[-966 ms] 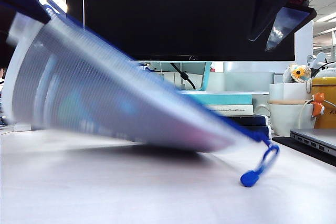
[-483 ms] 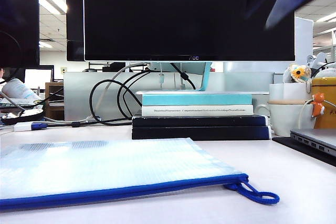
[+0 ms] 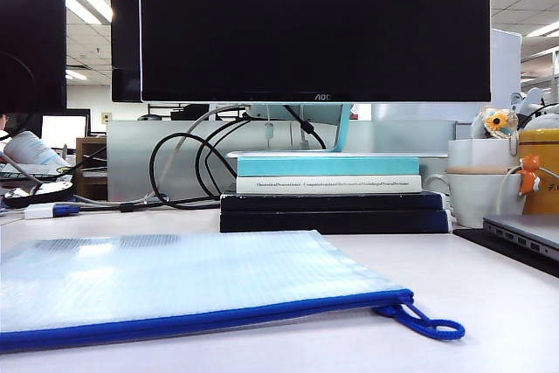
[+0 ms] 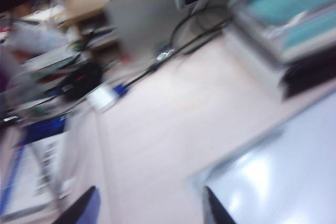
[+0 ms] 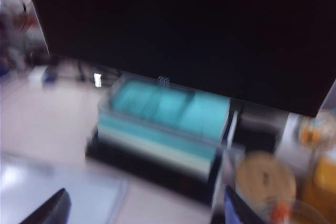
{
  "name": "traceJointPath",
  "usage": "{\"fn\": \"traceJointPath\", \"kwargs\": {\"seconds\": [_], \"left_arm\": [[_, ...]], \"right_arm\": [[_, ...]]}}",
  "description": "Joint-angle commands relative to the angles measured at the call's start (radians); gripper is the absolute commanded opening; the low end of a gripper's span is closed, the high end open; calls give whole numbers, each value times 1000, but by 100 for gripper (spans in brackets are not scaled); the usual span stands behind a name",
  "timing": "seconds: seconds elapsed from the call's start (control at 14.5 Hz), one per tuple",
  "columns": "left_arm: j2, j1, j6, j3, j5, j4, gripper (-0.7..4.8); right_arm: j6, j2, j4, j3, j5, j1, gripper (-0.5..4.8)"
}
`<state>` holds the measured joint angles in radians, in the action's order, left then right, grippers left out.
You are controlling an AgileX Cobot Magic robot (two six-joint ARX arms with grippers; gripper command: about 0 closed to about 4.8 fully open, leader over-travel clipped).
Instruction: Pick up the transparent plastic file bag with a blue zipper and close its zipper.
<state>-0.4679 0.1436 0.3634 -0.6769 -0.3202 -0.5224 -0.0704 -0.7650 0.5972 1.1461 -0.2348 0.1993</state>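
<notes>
The file bag [image 3: 175,281] lies flat on the white table at the front left, a translucent meshed pouch. Its blue zipper [image 3: 218,316] runs along the near edge and ends in a looped cord pull [image 3: 424,322] resting on the table. Neither gripper shows in the exterior view. In the blurred left wrist view my left gripper [image 4: 149,211] is open and empty, raised above the table, with the file bag [image 4: 283,177] off to one side. My right gripper [image 5: 144,211] is also open and empty, high over a corner of the file bag [image 5: 58,187].
Stacked books [image 3: 327,189] sit behind the bag under a large dark monitor [image 3: 314,24]. Black cables [image 3: 183,163] loop to their left. White mugs [image 3: 476,185], a yellow container [image 3: 543,168] and a laptop edge [image 3: 524,233] stand at the right.
A second ago the bag hung tilted in the air with its pull dangling; it then dropped flat onto the table. The dark arm at the top right has left the exterior view.
</notes>
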Motion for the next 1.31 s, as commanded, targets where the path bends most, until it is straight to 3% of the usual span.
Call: {"fn": "traceJointPath", "kwargs": {"seconds": [0.07,0.21,0.34,0.48,0.55,0.69,0.76,0.83,0.97,1.03,1.1,1.31], "left_arm": [[81,6,-156,129,-19,134,236],[143,2,-200,178,10,182,236],[272,2,-256,248,21,264,236],[362,2,-345,313,21,317,234],[422,2,-372,363,21,320,220],[467,2,-429,438,28,328,204],[467,0,-443,496,45,388,137],[467,-1,-450,533,67,430,101],[467,-1,-445,578,116,458,84],[467,-1,-429,598,114,458,61],[467,-1,-385,639,77,465,-5],[467,3,-350,666,53,518,-5]], "right_arm": [[168,215,-280,-318,1,-23,365],[251,338,-434,-499,76,-23,355],[330,517,-648,-729,61,-21,355],[347,605,-766,-858,9,-7,253],[355,657,-771,-939,61,12,174],[358,711,-777,-1055,174,48,155],[305,735,-822,-1126,270,79,-11],[256,741,-782,-1138,369,93,-2],[100,743,-694,-1138,404,101,-2],[88,744,-678,-1139,443,101,-2],[85,745,-633,-1139,480,93,-2],[59,764,-632,-1139,452,9,-2]]}}
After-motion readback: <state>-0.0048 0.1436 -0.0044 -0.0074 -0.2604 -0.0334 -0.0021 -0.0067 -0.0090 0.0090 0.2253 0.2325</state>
